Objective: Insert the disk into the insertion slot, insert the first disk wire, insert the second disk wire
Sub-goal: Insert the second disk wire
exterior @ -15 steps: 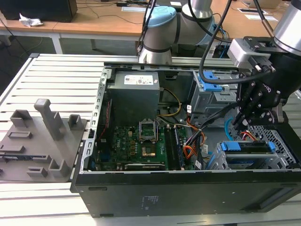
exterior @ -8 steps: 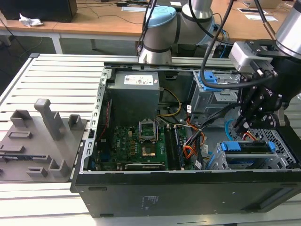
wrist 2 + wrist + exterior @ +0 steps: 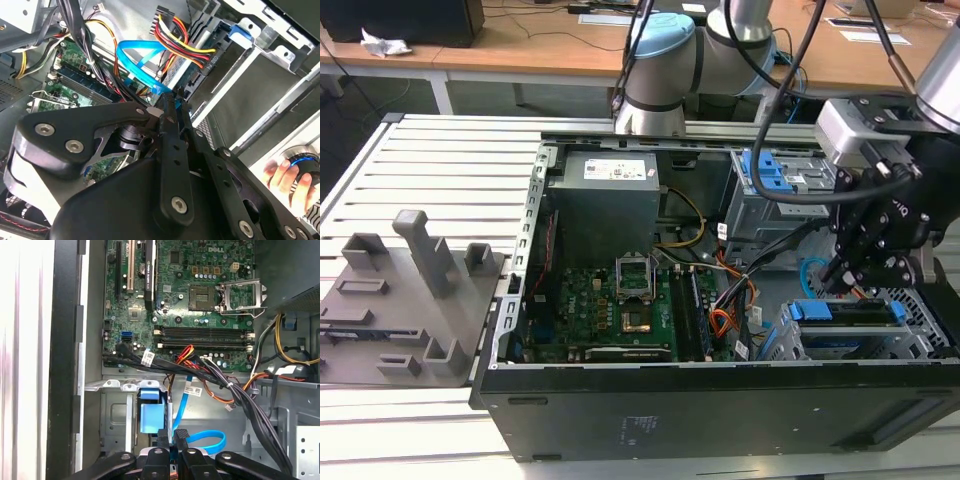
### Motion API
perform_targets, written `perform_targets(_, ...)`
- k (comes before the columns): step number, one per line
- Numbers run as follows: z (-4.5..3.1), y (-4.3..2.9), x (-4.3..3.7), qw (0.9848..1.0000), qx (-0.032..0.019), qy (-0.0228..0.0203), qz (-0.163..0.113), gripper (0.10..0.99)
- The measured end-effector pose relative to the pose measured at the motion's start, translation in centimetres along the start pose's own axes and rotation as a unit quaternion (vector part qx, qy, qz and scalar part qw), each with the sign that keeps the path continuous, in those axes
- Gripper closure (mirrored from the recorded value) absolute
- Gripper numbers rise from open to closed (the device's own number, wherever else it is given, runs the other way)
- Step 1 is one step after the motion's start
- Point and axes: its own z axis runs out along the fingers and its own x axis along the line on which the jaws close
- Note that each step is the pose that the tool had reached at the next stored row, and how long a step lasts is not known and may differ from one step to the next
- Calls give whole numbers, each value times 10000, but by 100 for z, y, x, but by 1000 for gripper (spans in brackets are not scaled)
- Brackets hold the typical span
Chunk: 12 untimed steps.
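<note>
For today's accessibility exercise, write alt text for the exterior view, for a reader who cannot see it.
A black robot gripper reaches into an open computer case beside the disk, which sits in the insertion slot at the exterior view's right. A green motherboard lies mid-case.

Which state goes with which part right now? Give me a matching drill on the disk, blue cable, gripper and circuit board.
Things:
1. disk
2. blue cable
3. gripper
4. circuit board

States:
a. green, lying flat in the case
b. fingers shut on the cable's end
c. seated in the metal cage
d. curved in a loop

Pairs: 1-c, 2-d, 3-b, 4-a
</note>
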Motion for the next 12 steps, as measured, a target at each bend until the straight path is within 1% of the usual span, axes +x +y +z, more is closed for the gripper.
perform_targets(6, 0, 0, 46, 10000, 0, 0, 3, 925)
perform_targets(9, 0, 0, 83, 10000, 0, 0, 7, 925)
perform_targets(12, 0, 0, 97, 10000, 0, 0, 9, 925)
